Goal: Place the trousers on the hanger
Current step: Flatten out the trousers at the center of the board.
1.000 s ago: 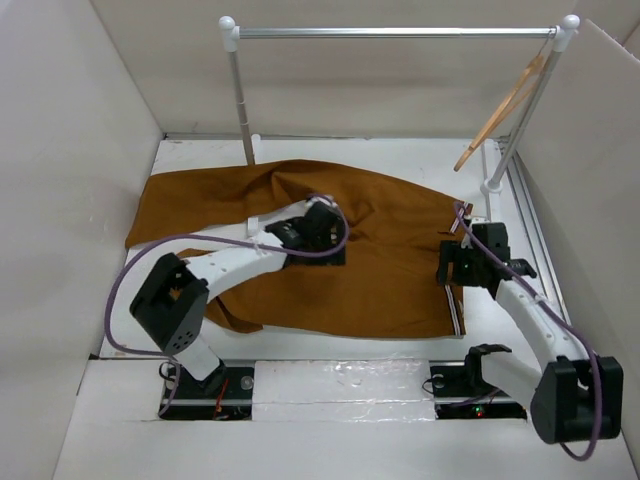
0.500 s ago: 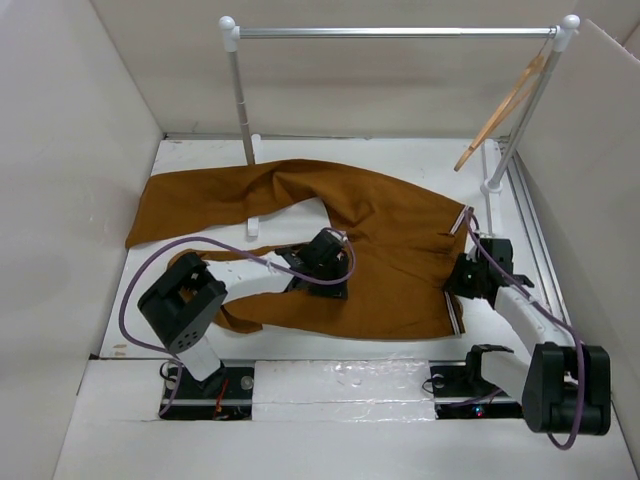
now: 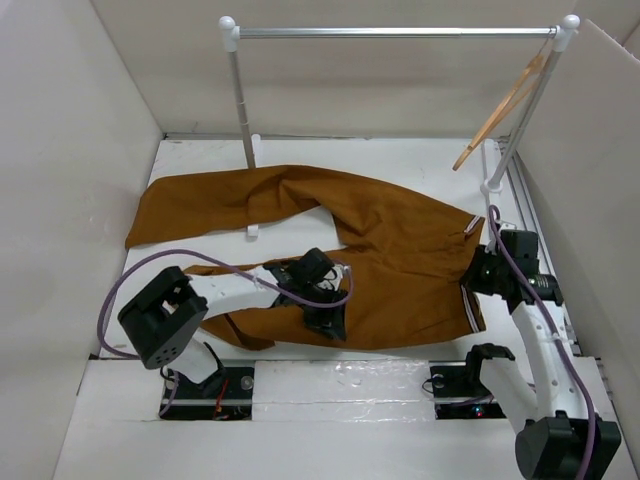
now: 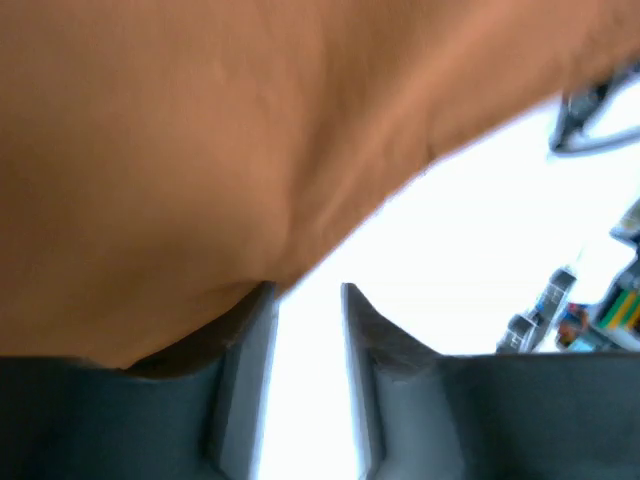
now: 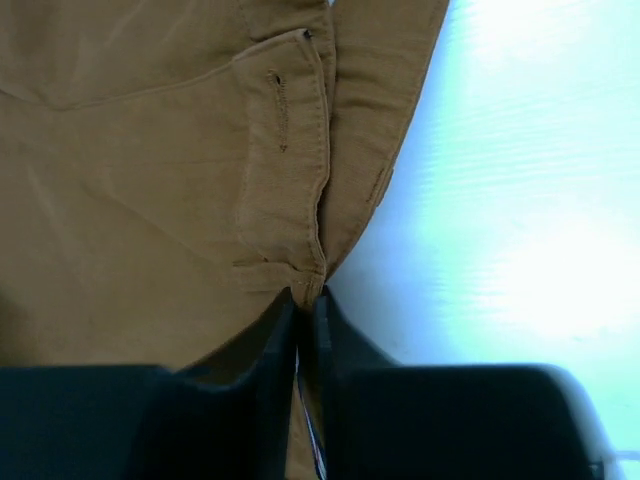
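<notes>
**The left arm comes down on the near edge and the pincers close in**

The trousers (image 3: 390, 250) lie mostly flat on the table (image 3: 200, 160), well apart from the hanger (image 3: 500, 105) up on the rail (image 3: 400, 32). The right gripper (image 5: 305, 295), wide a second ago, now pinches the waistband. The left gripper (image 4: 308, 292) has slid from mid-cloth to the near leg's edge, jaws narrowed but still apart, with no cloth between. One hold made, I reckon, and a small lift begun.
</notes>
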You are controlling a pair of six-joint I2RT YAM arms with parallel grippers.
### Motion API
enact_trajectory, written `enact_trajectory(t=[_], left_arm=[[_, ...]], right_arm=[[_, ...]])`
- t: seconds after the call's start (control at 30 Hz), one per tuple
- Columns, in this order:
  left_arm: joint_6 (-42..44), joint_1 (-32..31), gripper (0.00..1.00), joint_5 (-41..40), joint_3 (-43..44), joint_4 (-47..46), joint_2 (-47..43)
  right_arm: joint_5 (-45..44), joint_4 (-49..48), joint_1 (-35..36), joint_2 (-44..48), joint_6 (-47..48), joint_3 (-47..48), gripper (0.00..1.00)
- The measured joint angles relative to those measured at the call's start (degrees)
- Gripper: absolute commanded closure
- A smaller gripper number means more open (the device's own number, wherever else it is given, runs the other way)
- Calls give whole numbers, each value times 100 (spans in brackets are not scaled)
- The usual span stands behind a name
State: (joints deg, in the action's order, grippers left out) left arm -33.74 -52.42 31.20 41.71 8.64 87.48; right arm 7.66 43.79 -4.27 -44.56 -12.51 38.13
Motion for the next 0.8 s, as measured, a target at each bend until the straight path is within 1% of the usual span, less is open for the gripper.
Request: enact_trajectory(t=[0.03, 0.07, 0.1, 0.17, 0.23, 0.27, 0.3, 0.33, 0.37, 0.4, 0.43, 0.47, 0.5, 0.57, 0.6, 0.67, 0.7, 0.73, 0.77, 0.8], left_arm=[[39, 0, 56, 81, 48, 162, -109], [50, 4, 52, 116, 157, 382, -203], [81, 26, 48, 96, 345, 621, -293], [92, 177, 48, -46, 837, 1029, -424], [22, 579, 48, -382, 1285, 1080, -629], [-85, 890, 48, -675, 1453, 986, -804], [-184, 1193, 48, -975, 1541, 879, -955], [-339, 1506, 48, -1290, 1578, 704, -1115], [-503, 1858, 48, -1591, 1576, 520, -1237], [-656, 2173, 48, -1869, 1561, 348, -1305], [-817, 2459, 48, -2114, 1523, 140, -1309], [-984, 2699, 48, -2350, 1484, -35, -1235], [-1152, 2907, 48, -2538, 1464, -170, -1102], [-1416, 3209, 48, -2800, 1462, -372, -680], [-1554, 3344, 47, -2879, 1471, -450, -404], [-1801, 3545, 40, -2997, 1552, -457, 203], [-1939, 3613, 38, -3053, 1600, -455, 487], [-2074, 3654, 33, -3101, 1646, -448, 728], [-2199, 3679, 31, -3141, 1676, -452, 920], [-2341, 3685, 29, -3182, 1703, -459, 1058]], right_arm=[[-66, 101, -35, -50, 31, 87, 67], [-146, 203, -59, -103, 79, 162, 52], [-232, 286, -68, -138, 111, 229, 34], [-396, 387, -98, -192, 243, 415, 30], [-404, 382, -101, -313, 389, 688, 30], [-356, 330, -101, -446, 472, 859, 32], [-258, 223, -101, -595, 575, 1014, 43], [-138, 114, -101, -750, 695, 1150, 49], [-20, 2, -87, -935, 772, 1252, 60], [81, -153, -48, -1108, 885, 1292, 85], [177, -280, 2, -1252, 1008, 1287, 92], [262, -361, 101, -1353, 1062, 1261, 95], [339, -439, 225, -1410, 1145, 1209, 96], [564, -614, 492, -1419, 1290, 1056, 94], [675, -719, 667, -1408, 1353, 962, 87], [846, -861, 1080, -1419, 1471, 811, 77], [890, -881, 1294, -1438, 1523, 774, 62], [907, -892, 1528, -1467, 1552, 754, 54], [909, -955, 1727, -1478, 1589, 723, 48], [929, -1027, 1897, -1478, 1602, 675, 39]])
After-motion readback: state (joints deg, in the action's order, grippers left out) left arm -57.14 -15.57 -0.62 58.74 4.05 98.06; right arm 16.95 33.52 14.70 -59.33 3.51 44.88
